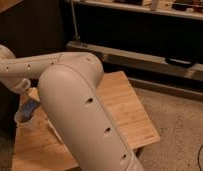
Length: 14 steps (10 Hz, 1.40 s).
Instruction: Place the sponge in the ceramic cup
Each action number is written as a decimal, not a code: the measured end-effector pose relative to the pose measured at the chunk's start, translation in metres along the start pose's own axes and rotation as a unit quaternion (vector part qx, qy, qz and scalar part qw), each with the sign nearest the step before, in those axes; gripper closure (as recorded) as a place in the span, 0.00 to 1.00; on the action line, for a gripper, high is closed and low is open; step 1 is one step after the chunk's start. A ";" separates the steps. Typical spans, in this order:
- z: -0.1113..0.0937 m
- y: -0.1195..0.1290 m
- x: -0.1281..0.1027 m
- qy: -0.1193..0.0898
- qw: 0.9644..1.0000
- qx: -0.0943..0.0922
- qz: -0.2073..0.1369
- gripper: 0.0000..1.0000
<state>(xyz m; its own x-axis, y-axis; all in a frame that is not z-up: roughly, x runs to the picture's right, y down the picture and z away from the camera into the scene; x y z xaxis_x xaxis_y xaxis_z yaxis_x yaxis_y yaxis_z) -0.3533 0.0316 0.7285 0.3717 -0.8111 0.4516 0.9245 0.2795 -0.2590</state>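
Note:
The white ceramic cup [23,120] stands near the left edge of the wooden table [120,105]. The blue sponge [29,106] sits right at the cup's mouth, on its upper right side, tilted. Whether it rests inside the cup or hangs just above it I cannot tell. My gripper [30,98] comes down from the upper left and ends directly over the sponge. My big white arm [80,110] fills the middle of the view and hides part of the table behind it.
The table's right and front edges drop to a speckled floor [180,125]. A dark shelf unit with a metal rail [145,57] runs along the back. A dark wall or cabinet stands at the left.

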 end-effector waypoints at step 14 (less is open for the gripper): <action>0.008 -0.023 0.004 0.014 1.000 0.024 0.009 1.00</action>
<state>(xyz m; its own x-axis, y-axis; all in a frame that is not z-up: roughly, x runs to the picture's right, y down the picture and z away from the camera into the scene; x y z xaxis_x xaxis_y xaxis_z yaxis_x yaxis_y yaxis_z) -0.3727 0.0264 0.7430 0.3867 -0.8194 0.4232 0.9208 0.3181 -0.2255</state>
